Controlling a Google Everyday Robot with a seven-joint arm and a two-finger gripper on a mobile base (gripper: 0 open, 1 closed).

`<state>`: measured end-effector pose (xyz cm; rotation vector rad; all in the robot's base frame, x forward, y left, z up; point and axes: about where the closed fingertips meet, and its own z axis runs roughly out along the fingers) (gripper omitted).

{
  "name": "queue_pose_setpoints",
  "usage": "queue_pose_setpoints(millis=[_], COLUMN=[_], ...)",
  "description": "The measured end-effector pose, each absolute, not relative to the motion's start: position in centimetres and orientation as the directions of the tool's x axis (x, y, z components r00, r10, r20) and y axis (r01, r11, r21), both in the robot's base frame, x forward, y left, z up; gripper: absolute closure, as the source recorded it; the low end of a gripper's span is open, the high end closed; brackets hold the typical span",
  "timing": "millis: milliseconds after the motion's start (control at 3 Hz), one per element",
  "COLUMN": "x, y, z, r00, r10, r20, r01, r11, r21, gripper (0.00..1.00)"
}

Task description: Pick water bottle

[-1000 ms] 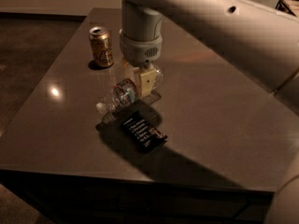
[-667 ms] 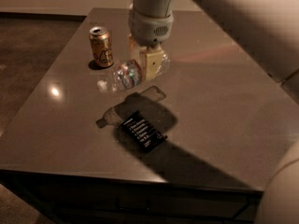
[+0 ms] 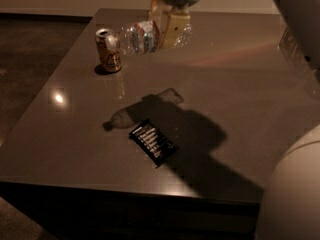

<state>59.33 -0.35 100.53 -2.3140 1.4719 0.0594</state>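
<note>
My gripper [image 3: 167, 24] hangs at the top middle of the view, high above the table. It is shut on the water bottle [image 3: 142, 36], a clear ribbed plastic bottle with a white cap and a coloured label band. The bottle lies sideways in the air, cap pointing left towards the can, well clear of the tabletop. Its shadow falls on the table below, next to the black wrapper.
A gold soda can [image 3: 108, 50] stands upright at the back left of the brown table [image 3: 240, 99]. A flat black snack wrapper [image 3: 153, 141] lies near the front middle. The white robot arm fills the upper right and lower right corners.
The gripper has risen with the water bottle in it, lifting it off the table from beside the wrapper to high above the surface near the can.
</note>
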Motion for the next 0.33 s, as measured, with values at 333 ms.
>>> queue_pose_setpoints(millis=[333], x=[60.15], y=[0.29], z=[101.4], r00=[0.451], r10=[-0.856], r20=[-0.253], r01=[-0.868], r11=[-0.355], r21=[-0.349], gripper=[1.0])
